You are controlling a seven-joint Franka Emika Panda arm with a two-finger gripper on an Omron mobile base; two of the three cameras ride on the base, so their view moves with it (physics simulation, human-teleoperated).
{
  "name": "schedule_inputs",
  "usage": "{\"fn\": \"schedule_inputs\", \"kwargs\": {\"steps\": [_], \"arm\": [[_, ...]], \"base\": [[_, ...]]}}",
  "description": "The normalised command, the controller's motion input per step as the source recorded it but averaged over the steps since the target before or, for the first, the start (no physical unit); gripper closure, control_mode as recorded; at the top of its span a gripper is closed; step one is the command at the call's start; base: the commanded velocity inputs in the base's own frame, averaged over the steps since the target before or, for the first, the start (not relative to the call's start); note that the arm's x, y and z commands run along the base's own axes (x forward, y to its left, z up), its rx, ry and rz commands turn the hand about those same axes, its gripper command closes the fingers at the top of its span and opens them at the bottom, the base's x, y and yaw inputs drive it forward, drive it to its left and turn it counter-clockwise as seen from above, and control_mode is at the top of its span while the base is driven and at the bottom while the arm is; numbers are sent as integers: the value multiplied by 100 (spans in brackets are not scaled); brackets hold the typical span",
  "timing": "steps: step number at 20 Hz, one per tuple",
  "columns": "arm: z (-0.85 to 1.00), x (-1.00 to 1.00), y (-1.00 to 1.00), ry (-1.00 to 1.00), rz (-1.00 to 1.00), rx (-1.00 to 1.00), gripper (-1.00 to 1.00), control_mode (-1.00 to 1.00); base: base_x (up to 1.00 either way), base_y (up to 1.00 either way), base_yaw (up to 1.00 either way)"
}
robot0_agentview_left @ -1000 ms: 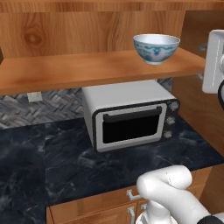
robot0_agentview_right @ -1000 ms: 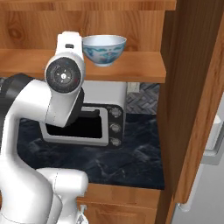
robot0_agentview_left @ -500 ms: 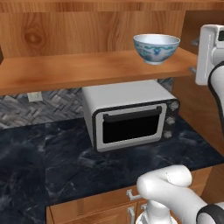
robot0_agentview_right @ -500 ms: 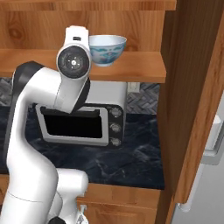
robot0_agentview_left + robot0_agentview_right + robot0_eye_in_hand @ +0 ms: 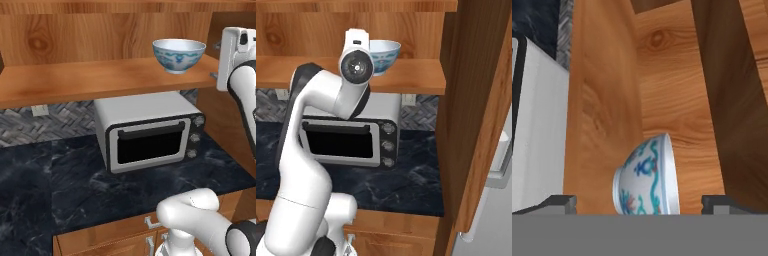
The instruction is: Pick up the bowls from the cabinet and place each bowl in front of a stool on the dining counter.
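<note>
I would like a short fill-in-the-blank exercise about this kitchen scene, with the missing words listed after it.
1. The bowl stands on a wooden ____.
2. The pattern on the outside of the bowl is mainly ____.
3. Below the shelf, a toaster oven sits on a dark marble ____.
4. The gripper is ____, one fingertip on each side of the bowl.

Missing words: shelf; blue; counter; open
</note>
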Motion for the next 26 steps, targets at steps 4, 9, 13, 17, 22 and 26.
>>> {"fn": "schedule_inputs", "kwargs": {"steps": [4, 9, 13, 17, 22, 26], "arm": [[0, 42, -11, 0, 0, 0, -100, -100], [-3, 50, -18, 0, 0, 0, -100, -100], [-10, 52, -20, 0, 0, 0, -100, -100], [-4, 34, -9, 0, 0, 0, -100, -100], [0, 12, 0, 0, 0, -1, -100, -100], [0, 10, 0, 0, 0, -3, -100, -100]], "base": [[0, 0, 0], [0, 0, 0], [0, 0, 0], [0, 0, 0], [0, 0, 0], [0, 0, 0]]}}
